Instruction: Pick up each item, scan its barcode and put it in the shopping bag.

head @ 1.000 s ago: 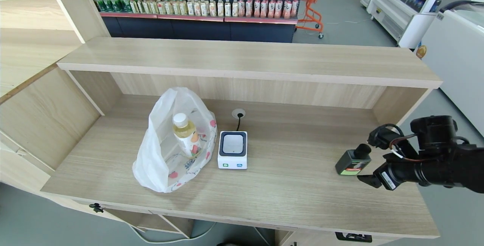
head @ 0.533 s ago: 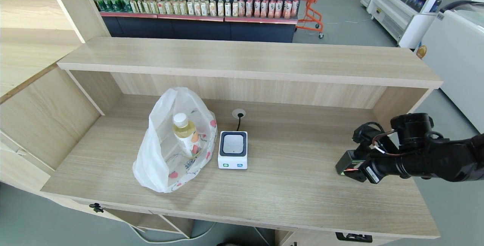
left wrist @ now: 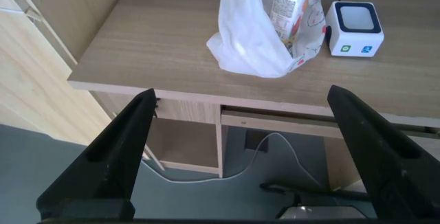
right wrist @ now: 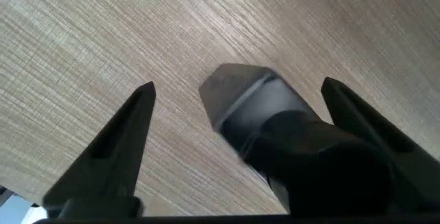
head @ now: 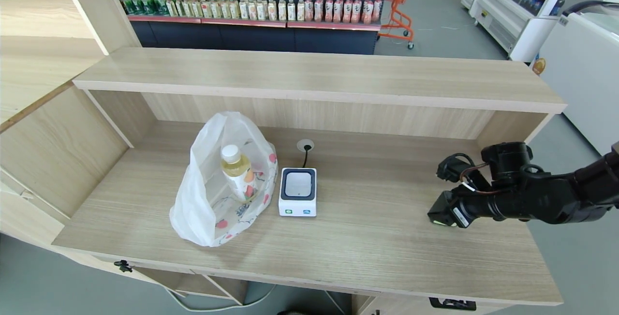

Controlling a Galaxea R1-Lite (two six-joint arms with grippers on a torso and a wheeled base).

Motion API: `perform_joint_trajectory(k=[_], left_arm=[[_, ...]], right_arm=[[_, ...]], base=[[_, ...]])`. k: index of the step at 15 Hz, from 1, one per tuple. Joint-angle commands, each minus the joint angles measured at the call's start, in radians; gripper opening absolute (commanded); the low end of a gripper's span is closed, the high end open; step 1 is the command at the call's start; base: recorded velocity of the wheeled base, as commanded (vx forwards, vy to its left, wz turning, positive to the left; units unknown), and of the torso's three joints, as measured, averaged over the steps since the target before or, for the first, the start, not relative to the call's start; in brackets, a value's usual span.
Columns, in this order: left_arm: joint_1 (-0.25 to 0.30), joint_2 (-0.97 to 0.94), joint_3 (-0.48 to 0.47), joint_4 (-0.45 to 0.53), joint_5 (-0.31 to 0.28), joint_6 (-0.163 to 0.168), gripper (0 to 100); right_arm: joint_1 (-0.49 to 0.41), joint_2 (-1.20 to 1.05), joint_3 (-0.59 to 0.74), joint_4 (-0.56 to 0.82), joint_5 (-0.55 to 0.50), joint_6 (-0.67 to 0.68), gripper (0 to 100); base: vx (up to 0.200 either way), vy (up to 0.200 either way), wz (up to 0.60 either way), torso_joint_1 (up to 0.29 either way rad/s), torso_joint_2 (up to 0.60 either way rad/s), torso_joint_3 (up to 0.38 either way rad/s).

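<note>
A small dark grey bottle with a black cap stands on the wooden counter at its right end. My right gripper is open and straddles it, one finger on each side, without touching it. In the head view the right gripper hides most of the bottle. The white shopping bag stands at the counter's left with a yellow drink bottle upright inside. A white barcode scanner sits just right of the bag. My left gripper hangs open and holds nothing, in front of and above the counter's front edge.
A raised wooden ledge runs along the back of the counter, with side walls at both ends. The scanner's cable goes into a grommet hole behind it. Bare counter lies between the scanner and the dark bottle.
My right arm has moved left and down over the dark bottle, so the open fingers now sit on either side of it and cover it in the head view.
</note>
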Motion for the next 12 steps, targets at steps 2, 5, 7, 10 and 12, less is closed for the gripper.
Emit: perform_joint_trajectory(k=[2,5,7,10,12], left_arm=[[0.001,0.0,0.0,0.0,0.0,0.0,100],[0.0,0.001,0.0,0.0,0.0,0.0,100],[0.0,0.0,0.0,0.0,0.0,0.0,100],[0.0,0.0,0.0,0.0,0.0,0.0,100],[0.0,0.0,0.0,0.0,0.0,0.0,100]], right_arm=[[0.008,0.018,-0.004,-0.002,0.001,-0.002,0],[0.013,0.018,0.001,-0.002,0.003,-0.012,0],[0.016,-0.011,0.003,-0.002,0.029,-0.007,0],[0.003,-0.215,0.115,-0.028,0.066,-0.001,0],[-0.02,-0.409,0.351,-0.246,0.064,-0.049,0]], base=[[0.0,0.0,0.0,0.0,0.0,0.0],[0.0,0.0,0.0,0.0,0.0,0.0],[0.0,0.0,0.0,0.0,0.0,0.0],[0.0,0.0,0.0,0.0,0.0,0.0],[0.0,0.0,0.0,0.0,0.0,0.0]])
